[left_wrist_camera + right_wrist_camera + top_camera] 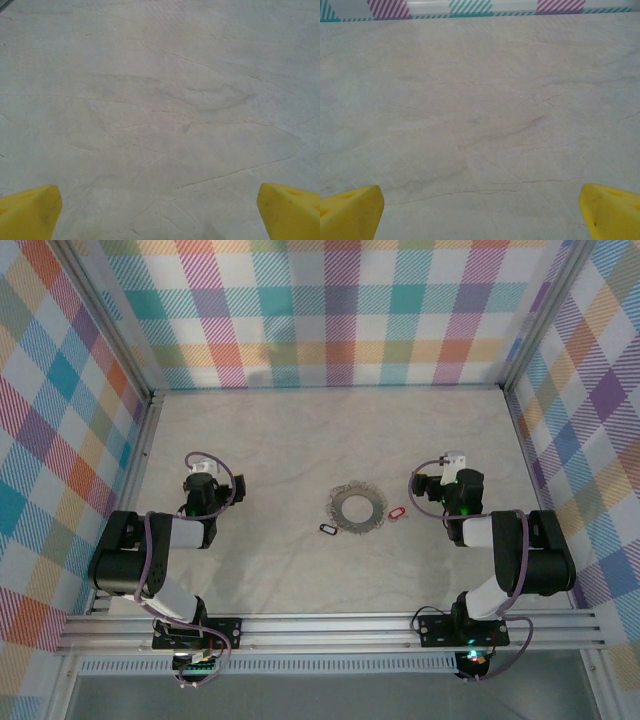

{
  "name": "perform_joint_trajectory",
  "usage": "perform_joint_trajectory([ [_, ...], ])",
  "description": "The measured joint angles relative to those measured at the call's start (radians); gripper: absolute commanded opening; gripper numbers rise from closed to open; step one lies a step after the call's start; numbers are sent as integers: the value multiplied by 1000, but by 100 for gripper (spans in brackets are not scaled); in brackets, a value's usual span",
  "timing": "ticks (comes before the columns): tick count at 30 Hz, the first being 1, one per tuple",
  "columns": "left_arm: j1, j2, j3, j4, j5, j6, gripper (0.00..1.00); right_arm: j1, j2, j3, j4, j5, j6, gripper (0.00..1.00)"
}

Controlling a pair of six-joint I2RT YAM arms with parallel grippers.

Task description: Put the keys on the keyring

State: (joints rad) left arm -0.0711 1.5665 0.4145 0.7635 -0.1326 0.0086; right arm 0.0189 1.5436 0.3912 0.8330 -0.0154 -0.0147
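Note:
The grey toothed keyring (358,508) lies flat in the middle of the table. A key with a black tag (327,529) rests just off its lower left edge, and a key with a red tag (398,512) lies just to its right. My left gripper (203,476) hovers well to the left of them; in the left wrist view its yellow fingertips (30,210) stand wide apart over bare table, so it is open. My right gripper (447,476) is a short way right of the red key, its yellow fingertips (610,210) also wide apart and open, holding nothing.
The marbled table (300,440) is fenced by plaid walls (340,310) at the back and both sides, with an aluminium rail (330,625) along the near edge. Both arm bases sit on that rail.

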Motion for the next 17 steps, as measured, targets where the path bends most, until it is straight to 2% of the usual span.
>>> perform_joint_trajectory([
  [17,0,0,0,0,-3,8,100,-8,0,6,-15,-2,4,100],
])
